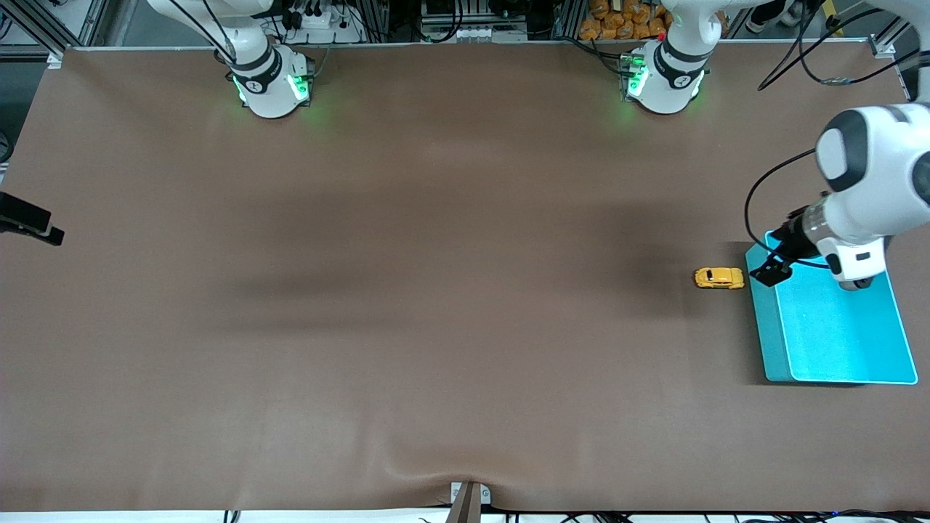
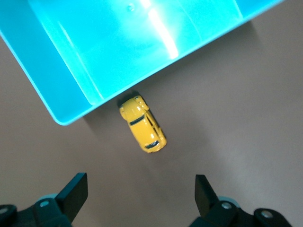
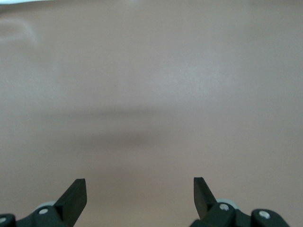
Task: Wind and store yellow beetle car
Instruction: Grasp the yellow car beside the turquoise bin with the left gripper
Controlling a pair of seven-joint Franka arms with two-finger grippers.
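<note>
Brown matting covers the whole table [image 1: 407, 305]. Starting at the right arm's end, a black clamp-like fitting [image 1: 29, 221] pokes in over the table's edge. I take it for part of the right arm, but I can't be sure. The right arm's base [image 1: 270, 83] stands at the robots' edge, glowing green, and this arm is moving. In its wrist view the right gripper [image 3: 139, 198] has its fingers [image 3: 75, 195] spread wide over bare matting, with nothing between them.

Further along the same edge stands the left arm's base [image 1: 662, 81], also lit green. Down at the front edge, about midway, a small metal bracket [image 1: 468, 497] sits.

Toward the left arm's end lies the yellow beetle car [image 1: 719, 278], on its wheels on the matting, just beside the turquoise bin [image 1: 770, 341]. In the left wrist view one end of the car [image 2: 142, 124] looks to touch or almost touch the bin's wall [image 2: 52, 94]. The left gripper [image 1: 771, 270] hangs over the bin's corner nearest the car and the robots' edge. Its fingers [image 2: 75, 191] stand well apart, holding nothing.
</note>
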